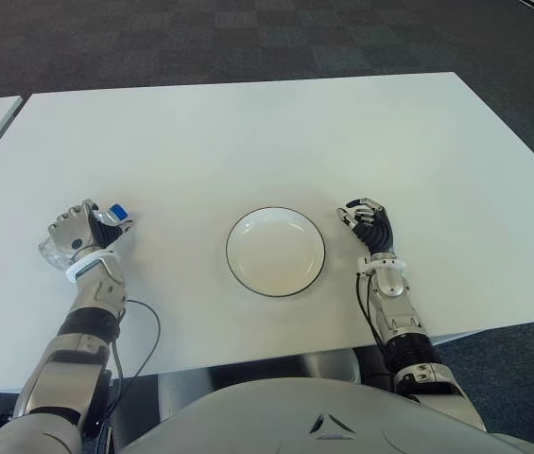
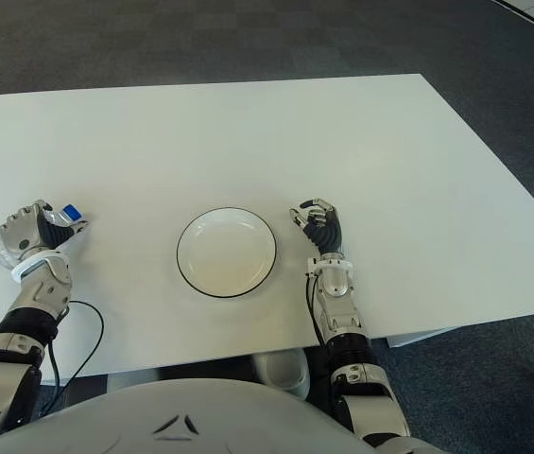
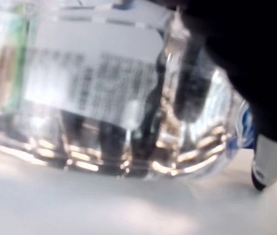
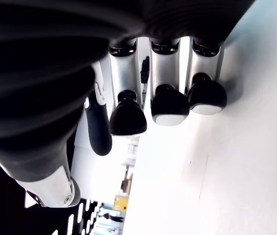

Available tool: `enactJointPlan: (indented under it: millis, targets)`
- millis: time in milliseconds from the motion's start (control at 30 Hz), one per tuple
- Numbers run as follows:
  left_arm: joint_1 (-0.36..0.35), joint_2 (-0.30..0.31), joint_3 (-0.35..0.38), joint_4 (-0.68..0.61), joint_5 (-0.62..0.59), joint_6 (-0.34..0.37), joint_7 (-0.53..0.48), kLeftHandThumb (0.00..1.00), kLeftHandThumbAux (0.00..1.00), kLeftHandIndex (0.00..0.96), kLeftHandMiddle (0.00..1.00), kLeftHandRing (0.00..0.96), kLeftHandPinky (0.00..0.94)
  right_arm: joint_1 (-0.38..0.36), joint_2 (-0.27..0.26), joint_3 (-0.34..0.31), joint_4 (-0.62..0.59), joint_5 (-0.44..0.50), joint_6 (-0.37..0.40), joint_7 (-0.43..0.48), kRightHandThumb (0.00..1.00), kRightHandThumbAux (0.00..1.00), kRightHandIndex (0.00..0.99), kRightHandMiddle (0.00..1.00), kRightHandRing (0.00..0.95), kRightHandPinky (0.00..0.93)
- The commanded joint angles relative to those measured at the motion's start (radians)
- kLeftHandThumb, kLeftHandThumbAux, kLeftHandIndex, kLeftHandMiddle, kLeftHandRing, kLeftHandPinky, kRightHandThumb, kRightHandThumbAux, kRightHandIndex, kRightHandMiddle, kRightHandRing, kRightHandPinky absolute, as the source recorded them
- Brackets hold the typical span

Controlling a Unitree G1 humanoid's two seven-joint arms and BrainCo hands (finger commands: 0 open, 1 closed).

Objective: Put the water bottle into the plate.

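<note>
Gripping: my left hand (image 1: pixel 85 230) wraps the water bottle (image 3: pixel 104 93), body mostly hidden.
Right hand (image 1: pixel 369 224): curled, empty, right of plate (image 1: pixel 275 252).
Surface: white table (image 1: pixel 248 142).

White table (image 2: pixel 248 142) occupies most of the view, with dark carpet (image 2: pixel 248 38) beyond its far edge at 12 o'clock. A round white plate (image 2: pixel 226 252) with a dark rim sits on the table near the front edge, nothing in it. Left hand (image 2: pixel 30 232) shows at 9 o'clock of the plate, well apart from it, fingers wrapped around a clear water bottle (image 2: pixel 7 248) lying on its side; the blue cap (image 2: pixel 72 213) points toward 1 o'clock. Right hand (image 2: pixel 319 224) shows at 3 o'clock of the plate, near the rim without touching it, fingers curled, nothing held. A black cable (image 2: pixel 82 352) loops off the left forearm at the front table edge.
</note>
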Motion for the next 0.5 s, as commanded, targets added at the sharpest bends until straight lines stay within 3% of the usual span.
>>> enactJointPlan:
  millis: [33,500]
  targets:
    - [0.083,-0.093,-0.004,0.035,-0.083,0.008,-0.033,0.948,0.654,0.376,0.505,0.530,0.762,0.017,0.004,-0.003,0.013,0.002,0.024,0.000,0.701,0.731,0.437,0.880,0.872,0.866]
    - [0.095,-0.102,0.028,0.012,-0.113,-0.036,-0.013,0.949,0.653,0.379,0.502,0.530,0.810,0.017,0.004,-0.004,0.015,0.006,0.017,0.004,0.700,0.732,0.437,0.882,0.874,0.859]
